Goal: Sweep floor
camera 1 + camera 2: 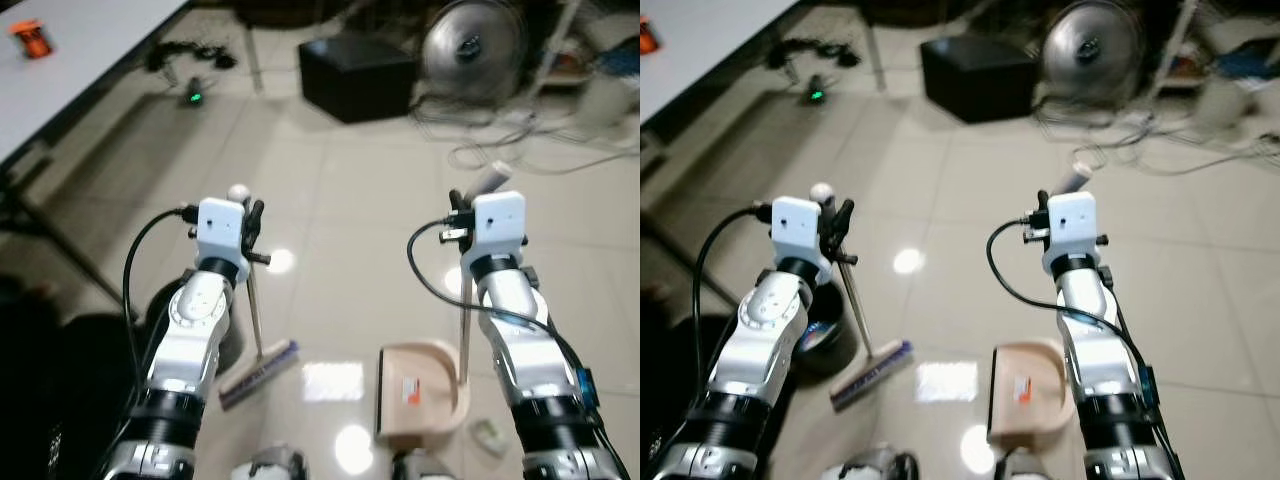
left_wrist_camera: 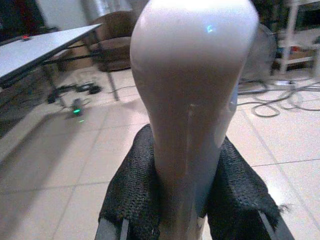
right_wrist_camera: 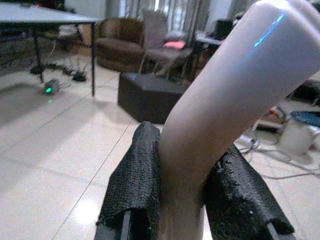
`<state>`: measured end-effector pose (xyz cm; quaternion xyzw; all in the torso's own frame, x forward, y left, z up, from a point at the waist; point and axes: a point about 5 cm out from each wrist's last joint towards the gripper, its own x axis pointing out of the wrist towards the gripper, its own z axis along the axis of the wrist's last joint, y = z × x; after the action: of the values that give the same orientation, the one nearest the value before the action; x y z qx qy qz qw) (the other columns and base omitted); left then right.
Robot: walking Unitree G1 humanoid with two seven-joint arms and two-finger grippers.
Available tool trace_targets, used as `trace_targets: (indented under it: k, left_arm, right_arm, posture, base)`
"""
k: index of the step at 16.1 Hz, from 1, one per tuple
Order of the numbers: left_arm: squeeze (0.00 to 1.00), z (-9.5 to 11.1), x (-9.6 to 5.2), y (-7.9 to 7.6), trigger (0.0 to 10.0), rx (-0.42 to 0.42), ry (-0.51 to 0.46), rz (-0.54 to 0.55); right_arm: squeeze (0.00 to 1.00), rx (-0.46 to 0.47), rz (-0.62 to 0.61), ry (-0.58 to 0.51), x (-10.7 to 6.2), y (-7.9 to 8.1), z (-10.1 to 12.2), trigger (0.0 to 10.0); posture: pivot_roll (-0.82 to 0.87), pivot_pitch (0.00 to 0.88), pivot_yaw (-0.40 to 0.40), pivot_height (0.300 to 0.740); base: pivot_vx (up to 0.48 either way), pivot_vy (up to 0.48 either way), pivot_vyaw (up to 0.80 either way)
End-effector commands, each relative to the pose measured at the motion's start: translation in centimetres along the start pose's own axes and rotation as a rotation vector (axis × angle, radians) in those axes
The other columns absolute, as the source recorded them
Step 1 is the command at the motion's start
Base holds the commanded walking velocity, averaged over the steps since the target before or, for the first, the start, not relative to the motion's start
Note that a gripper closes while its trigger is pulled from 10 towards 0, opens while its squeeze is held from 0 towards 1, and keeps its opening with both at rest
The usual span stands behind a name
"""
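Left gripper [image 1: 252, 222] jaws clamp the broom [image 1: 258, 372] handle; right gripper [image 1: 458, 215] jaws clamp the dustpan [image 1: 420, 392] handle, both heads floor-ready below.

Glossy beige tiled floor [image 1: 330, 180], white table [image 1: 80, 60] — black box [image 1: 355, 75], fan [image 1: 472, 45], cables [image 1: 520, 150].

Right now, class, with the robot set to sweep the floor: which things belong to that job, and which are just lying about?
For the job:
- broom, gripped by the left tool
- dustpan, handle gripped by the right tool
- scrap on the floor

Lying about:
- black box
- fan
- loose cables
- table
- orange object
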<state>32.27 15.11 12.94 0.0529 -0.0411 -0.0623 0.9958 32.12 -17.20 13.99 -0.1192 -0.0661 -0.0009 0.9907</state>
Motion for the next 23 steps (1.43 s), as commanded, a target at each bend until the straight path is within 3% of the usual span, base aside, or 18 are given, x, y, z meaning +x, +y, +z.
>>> trace_targets:
  k: [1, 3, 6, 10, 15, 18, 23]
  left_arm:
    - [0.0, 1.0, 0.4, 0.4, 10.0, -0.023, -0.066, 0.036]
    - [0.0, 1.4, 0.4, 0.5, 10.0, -0.034, -0.1, 0.05]
    - [0.0, 1.1, 0.5, 0.8, 10.0, -0.034, -0.118, 0.083]
    - [0.0, 1.0, 1.0, 0.9, 10.0, -0.041, -0.14, 0.111]
    - [0.0, 0.5, 2.1, -0.3, 10.0, -0.067, -0.151, 0.082]
    - [0.0, 0.2, 2.6, -0.9, 10.0, -0.071, -0.146, 0.073]
    - [0.0, -0.3, 2.9, -1.6, 10.0, -0.083, -0.135, 0.072]
  right_arm:
    - [0.0, -0.031, -0.006, -0.046, 0.5, -0.5, 0.8, 10.0]
    - [0.0, -0.034, -0.014, -0.053, 1.2, -1.0, 0.8, 10.0]
    - [0.0, -0.037, 0.02, -0.075, 1.8, -0.5, 0.7, 10.0]
    - [0.0, -0.044, 0.062, -0.113, 2.2, 1.2, 0.5, 10.0]
    - [0.0, -0.088, 0.068, -0.214, 2.7, 3.8, 1.3, 10.0]
    - [0.0, -0.143, 0.086, -0.256, 2.4, 5.1, 1.3, 10.0]
    - [0.0, -0.191, 0.097, -0.234, 0.8, 6.0, -0.5, 10.0]
  posture:
    - [0.07, 0.207, 0.098, 0.74]
    - [0.08, 0.238, 0.101, 0.74]
    - [0.1, 0.27, 0.095, 0.74]
    - [0.13, 0.306, 0.099, 0.74]
    - [0.14, 0.322, 0.109, 0.74]
    - [0.14, 0.344, 0.117, 0.74]
    - [0.14, 0.333, 0.136, 0.74]
  base:
    - [0.0, 0.0, 0.0]
    - [0.0, 0.0, 0.0]
    - [0.0, 0.0, 0.0]
    - [0.0, 0.0, 0.0]
    - [0.0, 0.0, 0.0]
    - [0.0, 0.0, 0.0]
    - [0.0, 0.0, 0.0]
